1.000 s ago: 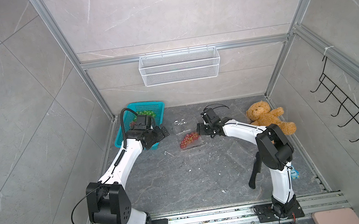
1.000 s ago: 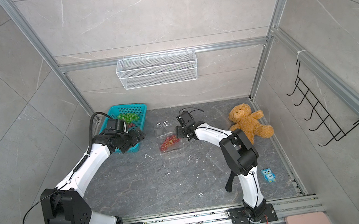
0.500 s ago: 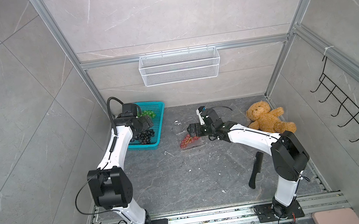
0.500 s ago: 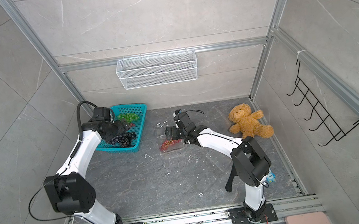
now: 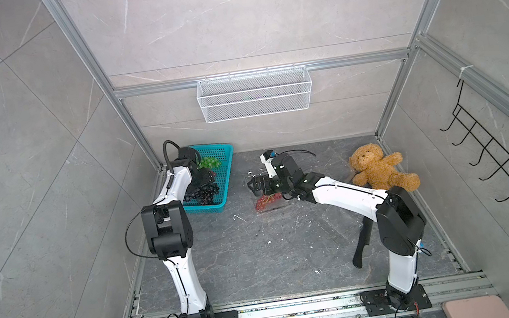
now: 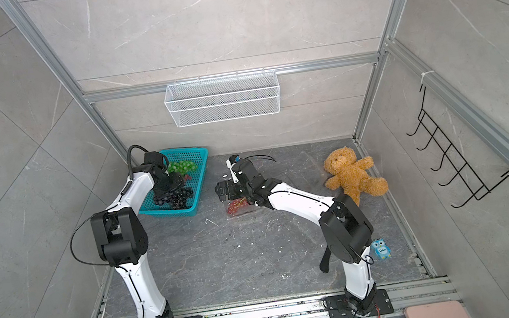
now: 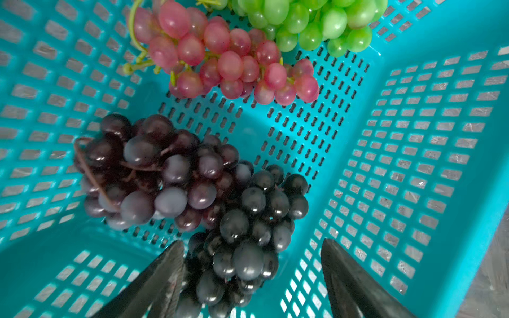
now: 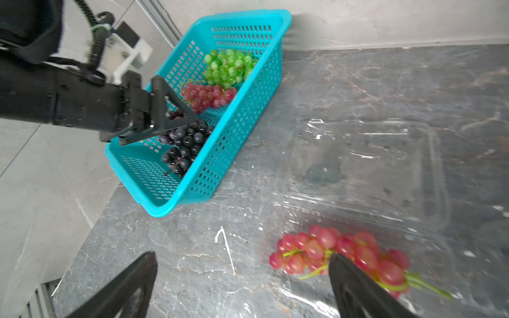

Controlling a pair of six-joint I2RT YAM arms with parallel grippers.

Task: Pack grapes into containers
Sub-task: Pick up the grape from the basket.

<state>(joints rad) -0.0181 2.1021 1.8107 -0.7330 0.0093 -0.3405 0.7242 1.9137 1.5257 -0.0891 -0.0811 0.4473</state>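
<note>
On the dark tabletop [image 5: 260, 260] we see a basket [image 5: 206, 207] back-left, a container [image 8: 371, 170] mid-back, a bear [image 5: 378, 169] at the right edge.

Green grapes [image 7: 303, 24] run off the view's edge (red bunch [image 7: 228, 63] too).

**A:** Any room between the left gripper's [image 7: 252, 242] jaws?

**B:** It's half filled. The black bunch [image 7: 256, 209] sits close against one finger, with a free strip by the other. Just outside that one rises the teal basket [image 7: 413, 165] wall. Ahead of the tips, the purple bunch [image 7: 148, 170] blocks the way.

**A:** And the right gripper [image 8: 242, 254]?

**B:** Bare floor [image 8: 192, 261] lies between its spread jaws. The red bunch [image 8: 338, 250], in the clear container [image 8: 371, 165], crowds one fingertip.
</note>
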